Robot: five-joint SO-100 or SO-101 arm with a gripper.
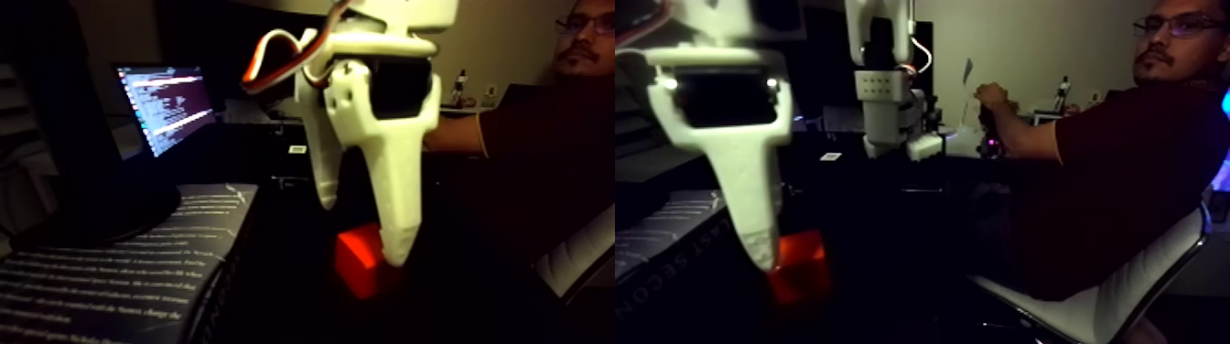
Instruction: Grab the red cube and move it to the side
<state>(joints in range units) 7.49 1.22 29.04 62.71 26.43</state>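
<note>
Closest to the lens, the white gripper [366, 233] hangs down through the middle of the left half, and we see the red cube [359, 261] low at center there, right at its fingertips: the broad finger crosses the cube's right side, the thinner one ends just above its left. Its fingers stand spread, straddling the cube, not pinching it. We judge a short descent and a squeeze come next. Around it lies a dark bench [275, 311], a printed book [110, 274] lower left, a lit laptop [165, 105] upper left, and a seated person [1126, 155] at right.
</note>
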